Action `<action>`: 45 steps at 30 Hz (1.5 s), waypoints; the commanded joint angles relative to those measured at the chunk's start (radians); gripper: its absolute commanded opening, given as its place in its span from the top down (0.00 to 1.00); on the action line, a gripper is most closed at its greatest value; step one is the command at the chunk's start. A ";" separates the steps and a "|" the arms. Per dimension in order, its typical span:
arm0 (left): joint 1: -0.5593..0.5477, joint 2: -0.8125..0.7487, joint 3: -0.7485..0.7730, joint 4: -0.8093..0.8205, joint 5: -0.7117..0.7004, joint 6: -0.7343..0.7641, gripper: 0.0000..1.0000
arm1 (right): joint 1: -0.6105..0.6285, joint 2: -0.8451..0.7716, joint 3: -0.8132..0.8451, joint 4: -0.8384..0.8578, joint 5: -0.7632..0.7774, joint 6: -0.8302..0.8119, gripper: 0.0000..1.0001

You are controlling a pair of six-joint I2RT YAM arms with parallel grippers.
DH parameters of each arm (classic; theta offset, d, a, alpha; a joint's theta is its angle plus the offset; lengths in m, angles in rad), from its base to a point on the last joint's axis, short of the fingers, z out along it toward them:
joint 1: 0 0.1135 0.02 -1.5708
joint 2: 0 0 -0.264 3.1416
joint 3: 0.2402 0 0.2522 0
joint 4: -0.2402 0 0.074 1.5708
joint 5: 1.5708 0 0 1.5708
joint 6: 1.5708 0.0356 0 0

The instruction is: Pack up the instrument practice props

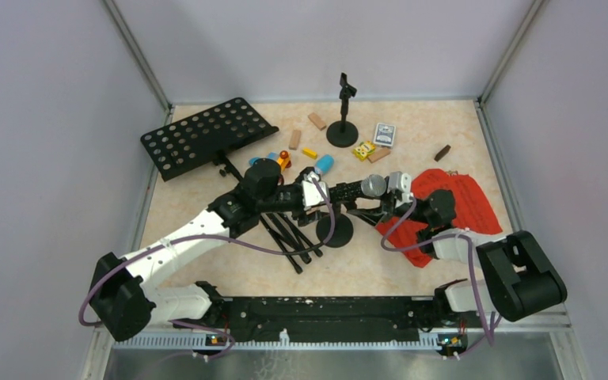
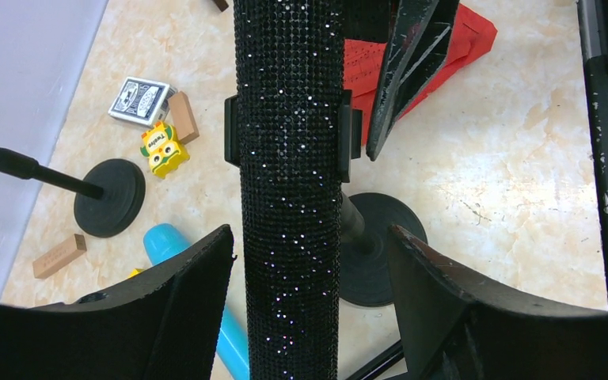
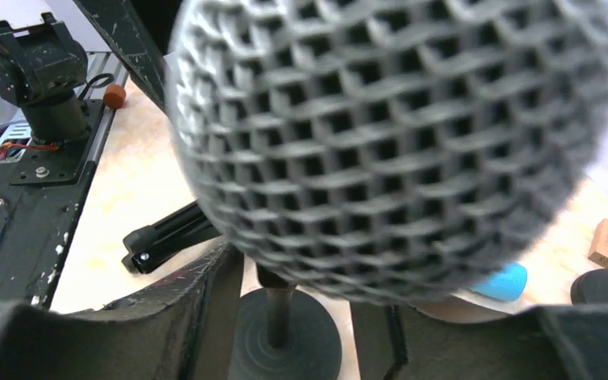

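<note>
The black silver-headed microphone (image 1: 356,190) lies level in the clip of a round-based mic holder (image 1: 334,230) at mid-table. My left gripper (image 1: 322,194) is open around its glittery handle (image 2: 289,198), with a gap on each side. My right gripper (image 1: 380,207) is at the silver head (image 3: 388,142); its jaws stand apart below the head, which hides the tips. A second mic holder (image 1: 343,127) stands upright at the back. The blue microphone (image 1: 324,164) lies behind my left gripper. The punched music desk (image 1: 206,136) lies at the back left, its tripod legs (image 1: 287,235) under my left arm. The red cloth lies to the right.
Wooden blocks (image 1: 317,120) (image 1: 442,153), a card deck (image 1: 385,133), a yellow toy (image 1: 362,150) and a colourful toy vehicle (image 1: 283,161) are scattered at the back. Walls close the table's left, right and far sides.
</note>
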 commanded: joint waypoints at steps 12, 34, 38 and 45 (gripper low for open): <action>0.001 0.038 0.047 0.023 0.000 -0.012 0.27 | -0.005 0.036 0.025 0.094 -0.037 -0.008 0.67; 0.001 0.053 0.052 0.018 -0.022 -0.013 0.41 | -0.005 0.021 0.041 0.092 -0.043 0.017 0.36; 0.001 0.054 0.052 0.018 -0.019 -0.013 0.41 | -0.006 0.021 0.055 0.082 -0.049 0.025 0.31; 0.001 0.052 0.053 0.020 -0.020 -0.014 0.41 | -0.006 0.024 0.053 0.074 -0.042 0.020 0.70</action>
